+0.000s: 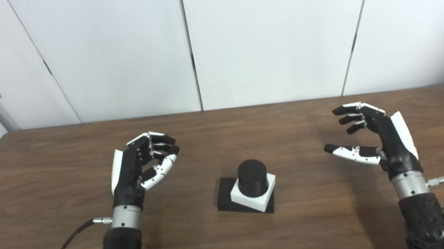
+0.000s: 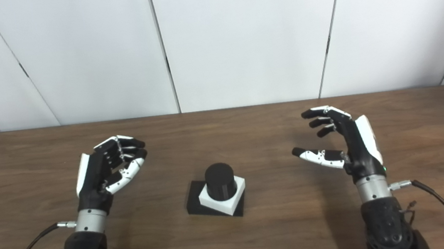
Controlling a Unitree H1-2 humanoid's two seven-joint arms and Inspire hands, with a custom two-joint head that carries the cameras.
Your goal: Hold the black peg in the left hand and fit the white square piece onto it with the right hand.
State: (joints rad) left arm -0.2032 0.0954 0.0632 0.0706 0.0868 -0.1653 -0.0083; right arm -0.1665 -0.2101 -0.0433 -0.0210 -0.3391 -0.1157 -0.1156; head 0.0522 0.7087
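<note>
The left hand (image 1: 139,167) is hovering over the left half of the desk (image 1: 43,170), holding nothing, its fingers (image 1: 157,142) curling loosely inward toward the thumb without closing on anything. The right hand (image 1: 374,140) is hovering over the right half, also empty, fingers spread and the thumb pointing inward toward the middle. Both are sitting well apart from the workpieces, palms turned toward each other, which reads as a waiting pose on either side of the parts.

Between them, nearer the front edge of the desk than the back edge, the black peg (image 1: 252,177) is standing upright on its flat black base (image 1: 225,197). The white square piece (image 1: 255,196) is already sitting around the peg and resting on the base, turned a little so its corners are not lining up with the base's corners. Judged from this, the fitting looks complete, or the parts are standing assembled with no grasp begun; the pictures alone are not settling which.

The two views are showing the same layout. The right eye view is taking in more of the desk's right end, including its rounded far right corner, while the left eye view is cutting that corner off and showing more of the wall past the desk's left end.
</note>
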